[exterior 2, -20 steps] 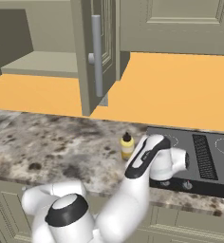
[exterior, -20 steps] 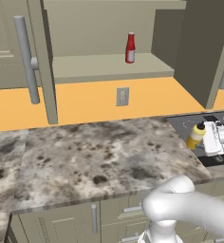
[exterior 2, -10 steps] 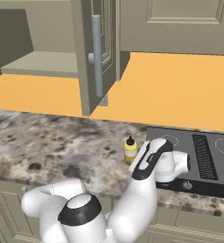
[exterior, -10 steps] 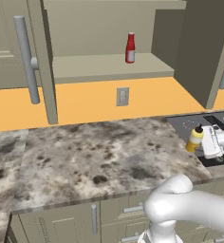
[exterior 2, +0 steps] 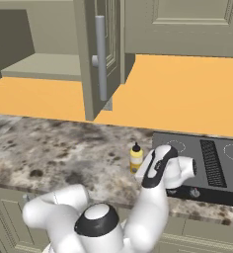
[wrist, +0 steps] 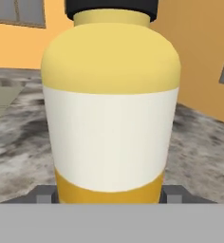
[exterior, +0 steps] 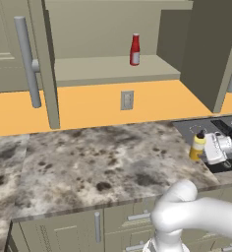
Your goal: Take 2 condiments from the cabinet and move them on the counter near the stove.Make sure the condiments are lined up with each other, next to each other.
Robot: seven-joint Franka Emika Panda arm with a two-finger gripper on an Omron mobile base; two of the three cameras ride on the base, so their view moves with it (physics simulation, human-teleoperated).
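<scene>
We see the gripper holding the yellow bottle point(exterior: 197, 146) upright just above the bench beside the stove point(exterior 2: 212, 163); the cabinet shelf point(exterior: 98, 69) carries the upright red bottle point(exterior: 134, 49).

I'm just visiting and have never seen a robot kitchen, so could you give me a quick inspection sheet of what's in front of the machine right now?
Surface: mottled stone counter, with the black stove at its right end.
Job's things: yellow bottle is held upright just above the counter by the stove's edge; red bottle stands on the open cabinet shelf.
Clutter: nothing seen.
Grippers: gripper is level with the yellow bottle, its fingers on either side of the base, holding it.
Cables: nothing seen.
Surroundings: orange wall with an outlet; olive drawers below.
</scene>
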